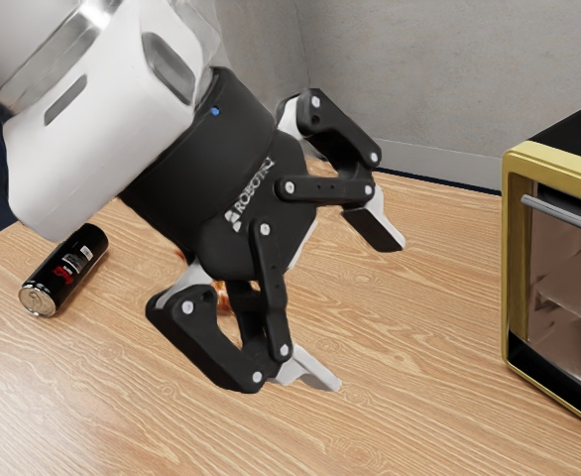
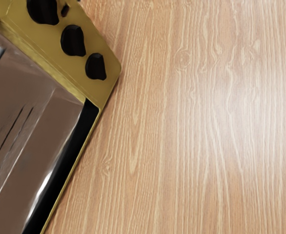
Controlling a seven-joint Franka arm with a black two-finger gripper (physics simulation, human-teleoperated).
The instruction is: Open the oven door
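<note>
Above the tabletop (image 1: 419,416), the gripper (image 1: 362,310) hangs open, apart from the oven (image 1: 558,167), and a crooked approach could make it miss the handle (image 1: 568,217).

Oven (image 1: 558,273) and can (image 1: 64,271) (seemingly) on table (image 1: 419,397)

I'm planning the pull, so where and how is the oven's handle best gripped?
I'd grip the handle along its straight bar, coming from in front of the oven, one finger above and one below. The bar is slim and runs crosswise near the top of the door, so my open gripper would likely need turning to close across it.
</note>
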